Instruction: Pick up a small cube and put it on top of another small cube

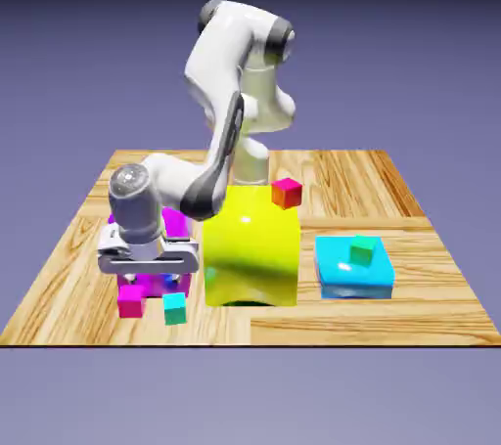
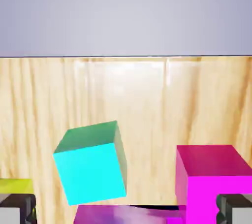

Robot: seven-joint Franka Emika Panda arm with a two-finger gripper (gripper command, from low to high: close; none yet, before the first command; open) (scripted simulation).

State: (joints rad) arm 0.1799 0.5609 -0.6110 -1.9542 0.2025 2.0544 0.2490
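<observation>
hand view shows my gripper (image 2: pixel 126 209) spread wide, seemingly over the glossy magenta block (image 2: pixel 120 215), the small magenta-pink cube (image 2: pixel 216 183) near one fingertip.

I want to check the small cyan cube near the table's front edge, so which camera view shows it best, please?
The hand view shows the small cyan cube best: it appears large, with its top and side faces distinct. The exterior view shows it small, but whole, on the table beside the small magenta cube.

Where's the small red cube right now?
In the exterior view, the small red cube sits atop the big yellow block, toward its right edge.
</observation>
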